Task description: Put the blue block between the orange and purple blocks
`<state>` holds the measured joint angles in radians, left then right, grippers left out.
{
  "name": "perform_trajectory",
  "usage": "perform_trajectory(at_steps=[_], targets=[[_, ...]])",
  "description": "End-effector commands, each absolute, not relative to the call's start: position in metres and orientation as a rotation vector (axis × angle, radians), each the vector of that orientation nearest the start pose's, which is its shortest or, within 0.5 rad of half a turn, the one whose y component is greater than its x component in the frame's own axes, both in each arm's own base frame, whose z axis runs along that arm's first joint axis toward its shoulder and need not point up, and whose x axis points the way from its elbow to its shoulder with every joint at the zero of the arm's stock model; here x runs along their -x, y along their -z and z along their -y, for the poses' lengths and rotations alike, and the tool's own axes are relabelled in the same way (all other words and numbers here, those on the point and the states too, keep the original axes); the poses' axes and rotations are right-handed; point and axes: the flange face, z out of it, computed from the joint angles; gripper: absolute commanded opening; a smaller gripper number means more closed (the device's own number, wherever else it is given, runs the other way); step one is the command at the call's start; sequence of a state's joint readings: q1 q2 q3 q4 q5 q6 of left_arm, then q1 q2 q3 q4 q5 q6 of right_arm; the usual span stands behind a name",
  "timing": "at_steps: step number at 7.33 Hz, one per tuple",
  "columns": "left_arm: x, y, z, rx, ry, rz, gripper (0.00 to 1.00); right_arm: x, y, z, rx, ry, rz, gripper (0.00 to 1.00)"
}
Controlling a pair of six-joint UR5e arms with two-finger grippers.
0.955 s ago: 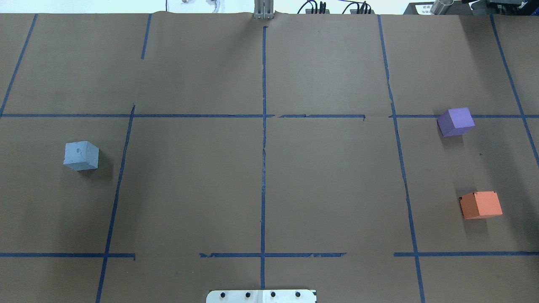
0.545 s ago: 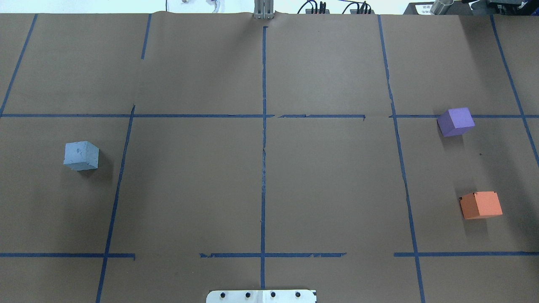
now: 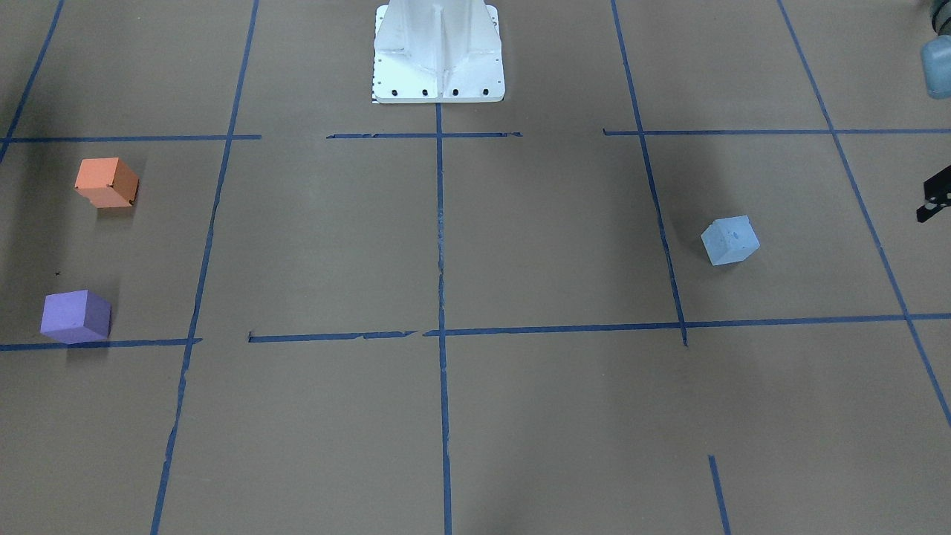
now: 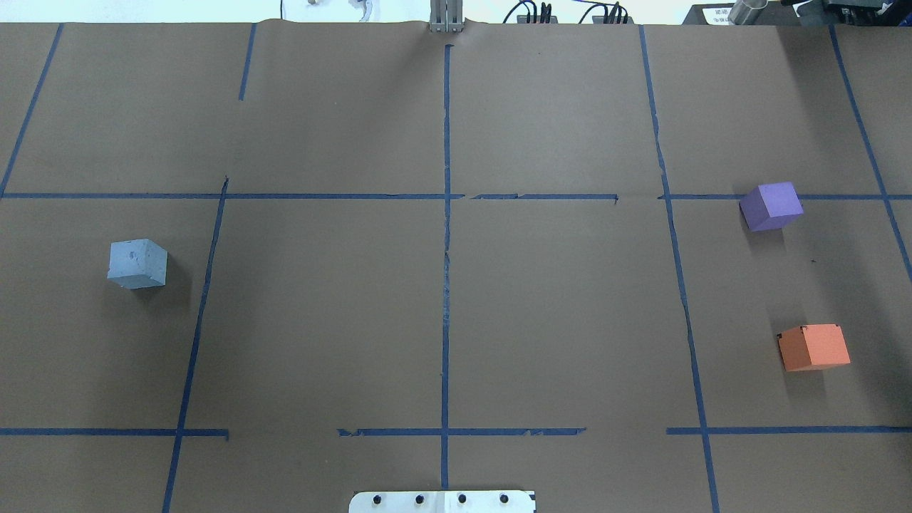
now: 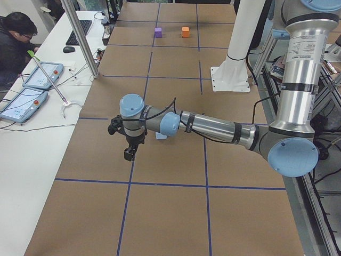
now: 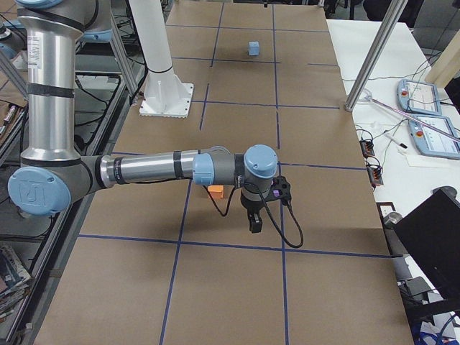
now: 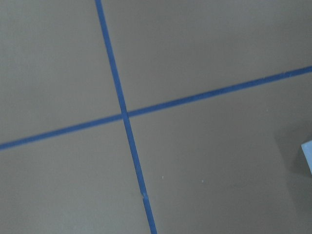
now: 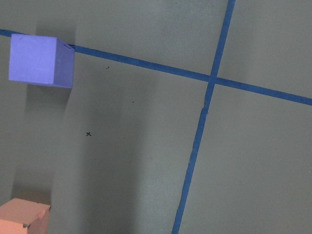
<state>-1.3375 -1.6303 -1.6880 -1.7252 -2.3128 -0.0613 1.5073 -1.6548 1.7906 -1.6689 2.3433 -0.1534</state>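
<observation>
The blue block (image 4: 137, 263) sits on the table's left side; it also shows in the front view (image 3: 730, 240) and as a corner in the left wrist view (image 7: 308, 155). The purple block (image 4: 771, 206) and orange block (image 4: 814, 347) sit apart on the right, with bare paper between them; both show in the right wrist view, purple (image 8: 41, 60) and orange (image 8: 22, 217). My left gripper (image 5: 128, 154) hovers beside the blue block, towards the table's left end. My right gripper (image 6: 255, 223) hovers by the orange and purple blocks. I cannot tell whether either gripper is open or shut.
Brown paper with blue tape lines (image 4: 446, 235) covers the table. The white robot base (image 3: 438, 52) stands at the near middle edge. An operator (image 5: 13, 37) sits at a side table with tablets, beside a metal pole (image 5: 80, 37).
</observation>
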Motion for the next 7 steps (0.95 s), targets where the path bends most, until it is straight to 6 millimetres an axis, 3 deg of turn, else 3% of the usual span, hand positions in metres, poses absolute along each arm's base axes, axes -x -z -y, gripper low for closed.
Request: perform_trajectory(at_steps=[1,3,4,6,7], targets=[[-0.178,-0.525,0.51,-0.105,-0.065,-0.886,1.0,-0.034,-0.6,0.458,-0.071,0.222,0.772,1.0],[-0.273,-0.5,0.485,-0.06,0.102,-0.871,1.0,-0.035,-0.601,0.458,-0.07,0.22,0.772,1.0],[-0.298,-0.514,0.476,-0.074,0.091,-0.814,1.0,-0.034,-0.601,0.458,-0.069,0.221,0.772,1.0],[-0.297,-0.522,0.473,-0.06,0.09,-0.799,1.0,-0.034,-0.602,0.458,-0.068,0.22,0.772,1.0],[-0.306,-0.524,0.467,-0.047,0.078,-0.796,1.0,-0.034,-0.602,0.458,-0.067,0.22,0.773,1.0]])
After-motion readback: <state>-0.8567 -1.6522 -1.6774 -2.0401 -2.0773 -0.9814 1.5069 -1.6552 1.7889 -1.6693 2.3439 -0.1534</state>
